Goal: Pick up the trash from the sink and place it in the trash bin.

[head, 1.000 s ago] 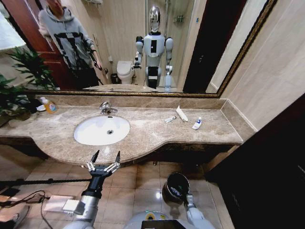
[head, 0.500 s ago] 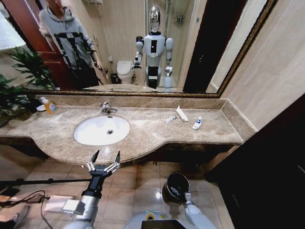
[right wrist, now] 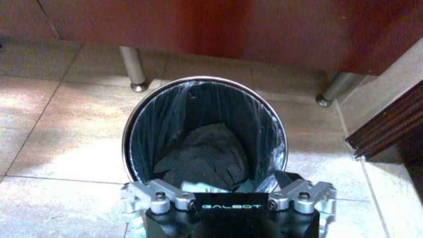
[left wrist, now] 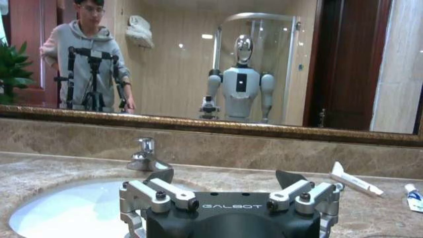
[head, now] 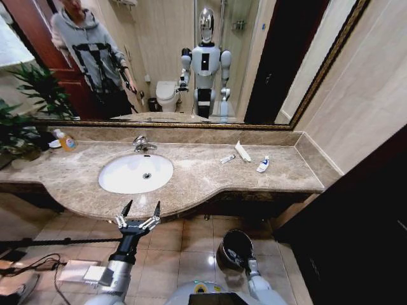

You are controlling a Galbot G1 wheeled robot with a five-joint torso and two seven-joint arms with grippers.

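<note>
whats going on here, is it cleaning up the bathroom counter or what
The robot stands before the sink. Its left tool hangs open and empty at the counter's front edge. Its right tool sits low over the trash bin on the floor. Three small trash items lie on the countertop beside the basin, untouched.

We see the white oval sink [head: 135,173] set in the brown stone counter, with a small drain in its middle. The trash [head: 244,157] lies on the counter, at about 3 o'clock from the sink and well apart from it: a few small white tubes, one with blue on it. The round black trash bin [head: 233,249] stands on the floor at 5 o'clock from the sink, with a dark bag inside.
</note>
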